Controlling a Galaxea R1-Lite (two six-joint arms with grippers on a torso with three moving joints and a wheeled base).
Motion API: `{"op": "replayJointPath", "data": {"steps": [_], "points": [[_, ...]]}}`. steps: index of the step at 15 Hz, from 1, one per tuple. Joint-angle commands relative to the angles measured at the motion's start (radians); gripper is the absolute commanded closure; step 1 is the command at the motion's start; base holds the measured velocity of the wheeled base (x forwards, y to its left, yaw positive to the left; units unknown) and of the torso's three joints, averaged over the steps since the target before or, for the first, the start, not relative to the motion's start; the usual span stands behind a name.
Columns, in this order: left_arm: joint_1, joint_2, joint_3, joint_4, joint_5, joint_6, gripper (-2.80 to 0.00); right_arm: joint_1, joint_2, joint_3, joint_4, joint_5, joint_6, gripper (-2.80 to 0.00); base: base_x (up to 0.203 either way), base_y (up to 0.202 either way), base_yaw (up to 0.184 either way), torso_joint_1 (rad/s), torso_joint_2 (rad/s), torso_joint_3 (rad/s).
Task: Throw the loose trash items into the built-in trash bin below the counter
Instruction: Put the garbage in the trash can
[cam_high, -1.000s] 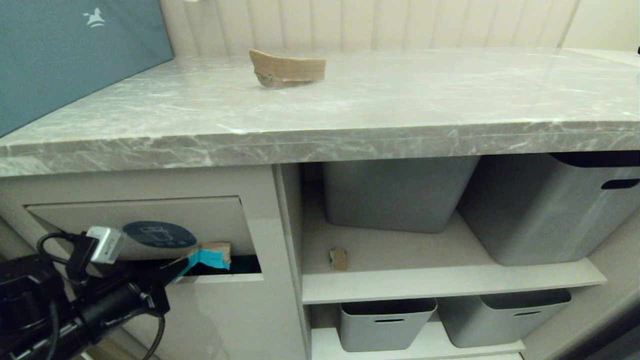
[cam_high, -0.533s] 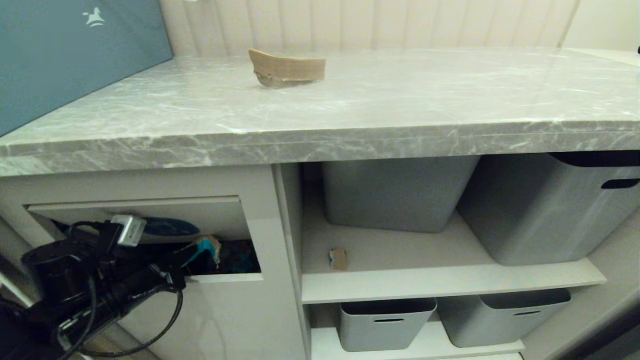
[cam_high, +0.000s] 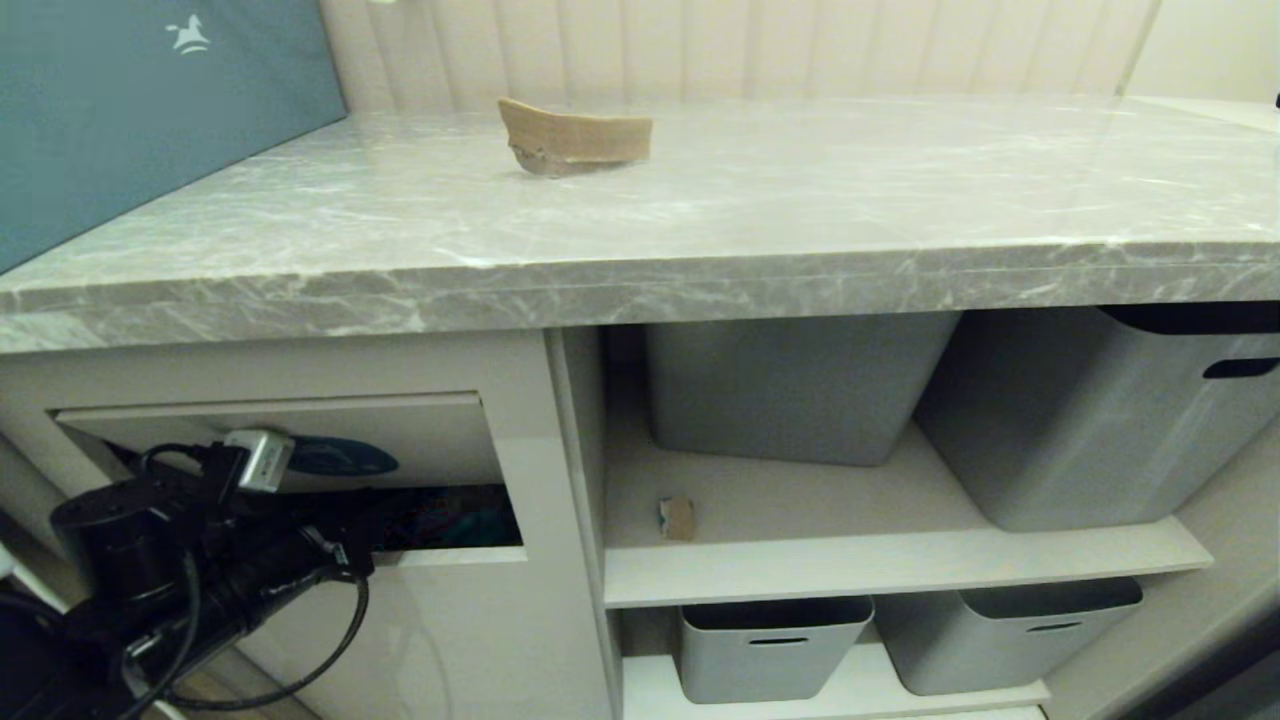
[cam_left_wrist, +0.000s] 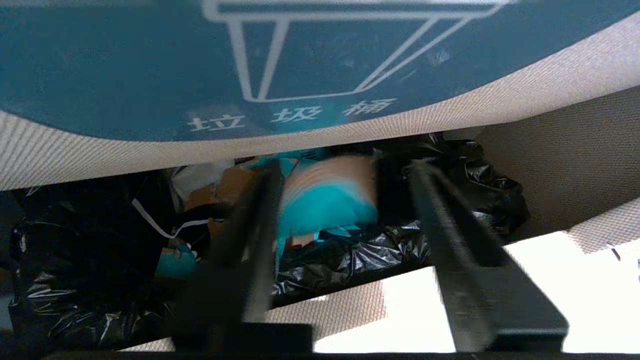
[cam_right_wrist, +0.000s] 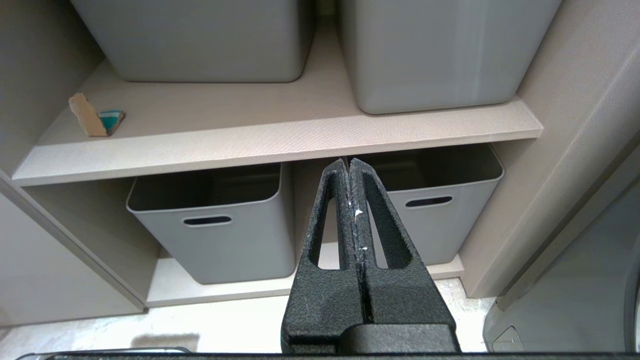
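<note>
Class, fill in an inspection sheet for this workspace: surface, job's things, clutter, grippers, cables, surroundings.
Surface: grey marble counter, one curved cardboard scrap on it.
Job's things: taped scrap blurred between open fingers at the bin opening; small scrap on the shelf; bin flap pushed in.
Clutter: nothing seen.
Grippers: left gripper open at the bin; right gripper shut, idle.
Cables: black cable looping off the left arm.
Surroundings: grey tubs, teal box.

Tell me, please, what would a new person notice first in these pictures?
First, the curved scrap lying alone on the grey counter, toward its back. Next, the left gripper at the bin flap under the counter's left end, jaws open, a blurred teal-taped scrap between them over a black bag. A small scrap lies on the shelf beside the bin.
</note>
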Motion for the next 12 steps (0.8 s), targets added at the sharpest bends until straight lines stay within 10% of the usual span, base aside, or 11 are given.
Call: {"op": "replayJointPath", "data": {"steps": [1,12], "points": [[0.0,-0.011,-0.003,-0.009,-0.002,-0.001,-2.8,0.001,0.002,0.002,0.0,0.0,0.001,0.0,0.0,0.0,0.0,0.0,0.0,0.0],[-0.009,-0.261,0.215,0.005,-0.021,-0.001,-2.8,0.0,0.002,0.002,0.0,0.0,0.001,0.0,0.0,0.0,0.0,0.0,0.0,0.0]]}}
